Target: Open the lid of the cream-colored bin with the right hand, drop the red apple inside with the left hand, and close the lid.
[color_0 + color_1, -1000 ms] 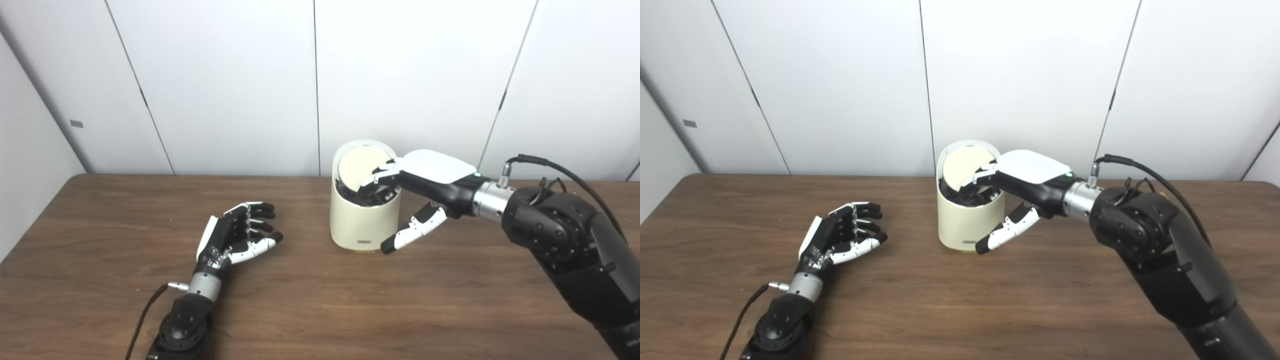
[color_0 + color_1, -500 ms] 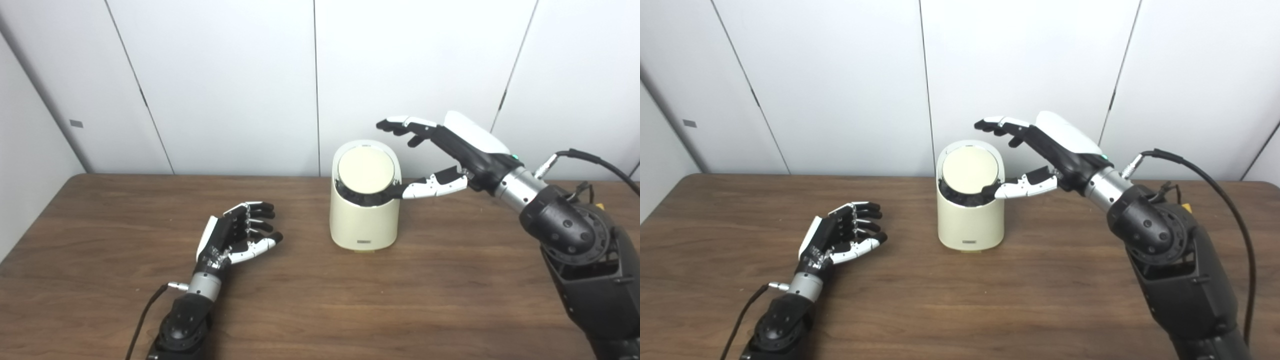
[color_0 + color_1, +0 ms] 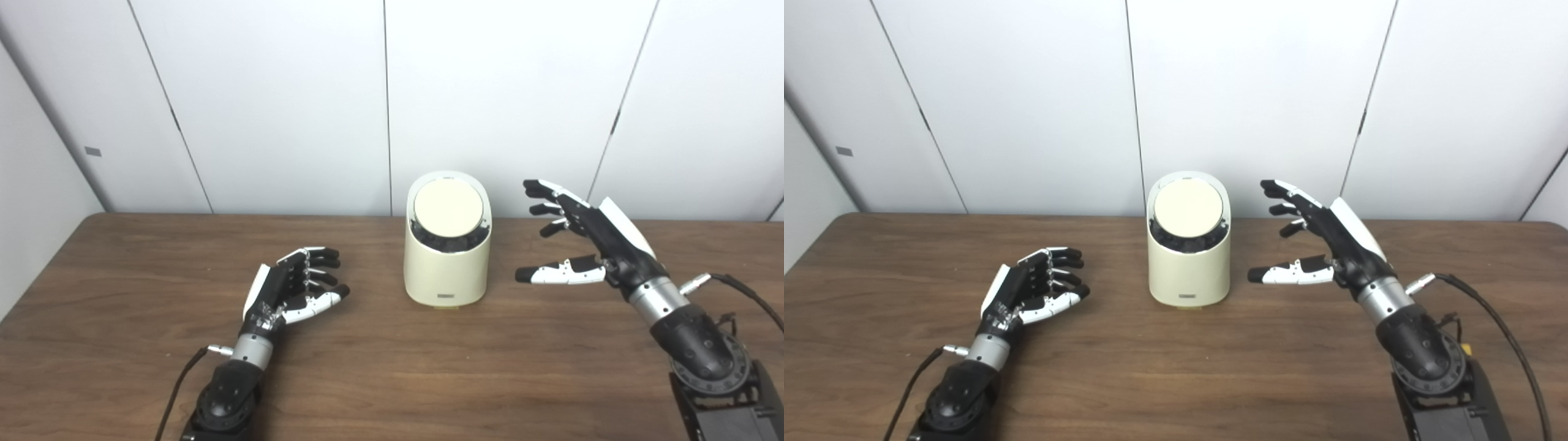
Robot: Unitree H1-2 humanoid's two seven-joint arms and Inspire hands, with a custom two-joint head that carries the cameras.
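White wall panels are seen behind a brown wooden counter | cream-colored bin is placed upright near the far edge, at mid-width, lid closed | left robot hand is held just above the counter, empty, fingers loosely curled apart | right robot hand is held right of the bin, apart from it, fingers spread, empty.

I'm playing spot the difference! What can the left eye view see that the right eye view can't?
Left eye view only: a wider strip of the side wall. Right eye view only: the table's far right corner and the right arm's cable reaching the bottom edge. Both: the cream-colored bin, lid shut, the left hand and right hand open beside it, no apple.
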